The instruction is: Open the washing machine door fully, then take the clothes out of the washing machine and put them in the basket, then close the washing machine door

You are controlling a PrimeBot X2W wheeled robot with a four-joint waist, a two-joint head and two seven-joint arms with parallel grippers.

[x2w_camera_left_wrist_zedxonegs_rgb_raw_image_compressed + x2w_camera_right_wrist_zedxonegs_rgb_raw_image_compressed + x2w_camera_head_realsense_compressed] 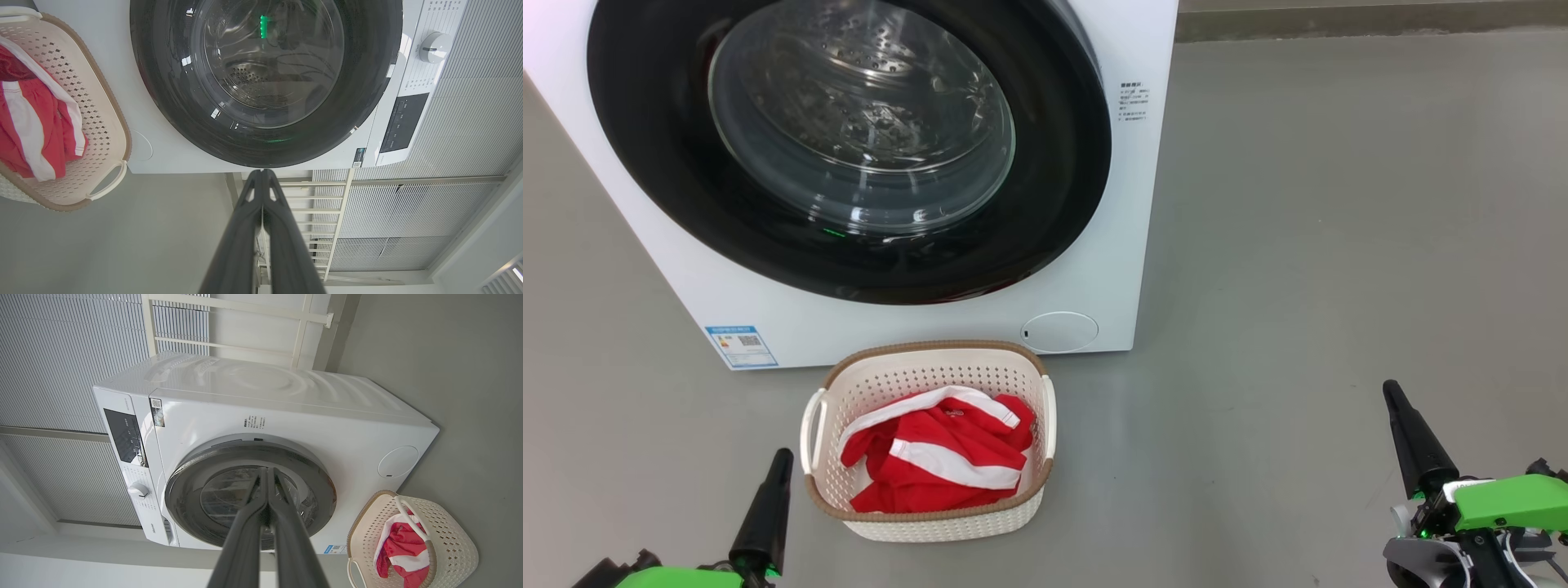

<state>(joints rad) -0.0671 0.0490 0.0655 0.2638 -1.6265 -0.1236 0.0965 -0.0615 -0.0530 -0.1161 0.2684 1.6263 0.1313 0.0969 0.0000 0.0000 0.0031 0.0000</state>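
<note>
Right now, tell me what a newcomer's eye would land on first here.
The bright red clothes, heaped in the cream basket on the floor, jump out first. Behind it looms the washing machine door, glossy black and shut. The left gripper and right gripper sit shut at the head view's lower corners.

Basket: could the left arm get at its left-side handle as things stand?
Probably yes. The left pincer sits shut just beside the basket, with bare floor between it and the white side handle; nothing stands in the way.
</note>
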